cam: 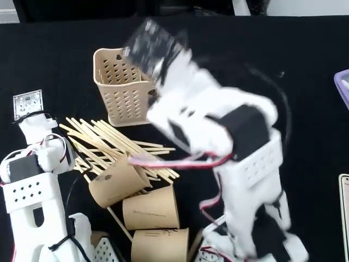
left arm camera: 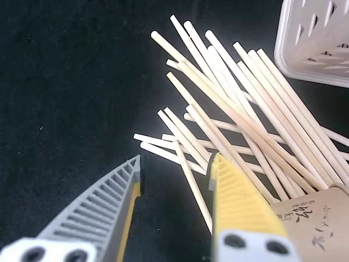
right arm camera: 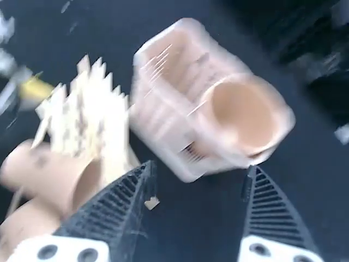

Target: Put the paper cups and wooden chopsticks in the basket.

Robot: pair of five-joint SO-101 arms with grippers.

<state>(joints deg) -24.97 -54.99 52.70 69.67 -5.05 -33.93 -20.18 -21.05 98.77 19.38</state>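
Right claw (right arm camera: 200,166) hangs open over the basket (right arm camera: 163,109) holding a cup (right arm camera: 242,112); left claw (left arm camera: 175,158) gapes above chopsticks (left arm camera: 245,114), probably to grab them.

Left gripper (left arm camera: 175,161): hanging over the black tabletop (left arm camera: 65,82), jaws standing apart and gripping nothing.
Wooden chopsticks (left arm camera: 240,109): lying fanned and crossing in a loose pile, a few ends reaching in between the jaws.
Basket (left arm camera: 316,43): showing one pale slotted corner just beyond the pile.
Paper cup (left arm camera: 311,218): lying beside the yellow finger (left arm camera: 237,202), seemingly resting on the sticks.
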